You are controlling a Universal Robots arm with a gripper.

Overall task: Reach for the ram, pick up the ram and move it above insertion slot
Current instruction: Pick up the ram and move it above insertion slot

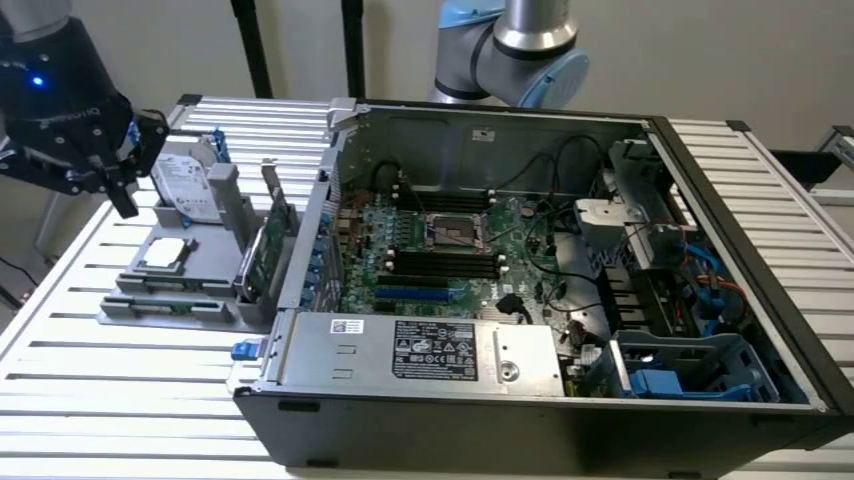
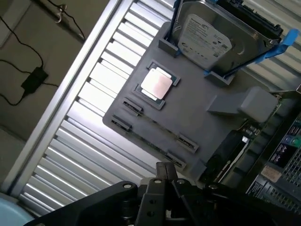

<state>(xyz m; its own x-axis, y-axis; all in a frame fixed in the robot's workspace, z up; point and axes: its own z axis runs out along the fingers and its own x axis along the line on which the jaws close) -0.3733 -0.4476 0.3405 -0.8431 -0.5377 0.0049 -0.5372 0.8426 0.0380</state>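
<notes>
Beside the open black computer case (image 1: pixel 534 425), the grey plastic fixture tray (image 2: pixel 197 117) holds the thin green ram stick (image 1: pixel 167 306) edge-up along its near edge. Its long axis runs left-to-right in the exterior view. The black gripper (image 1: pixel 114 195), apparently closed and empty, hovers above the tray's near end.

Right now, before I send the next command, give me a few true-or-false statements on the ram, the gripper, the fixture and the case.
1. The gripper holds the ram. False: the ram lies in the gray fixture, and the gripper hangs above it, apart.
2. The computer case is open, with the motherboard showing. True.
3. A hard drive stands on the fixture. True.
4. The fixture sits inside the case. False: it rests on the slatted table, to the exterior view's left of the case.
</notes>
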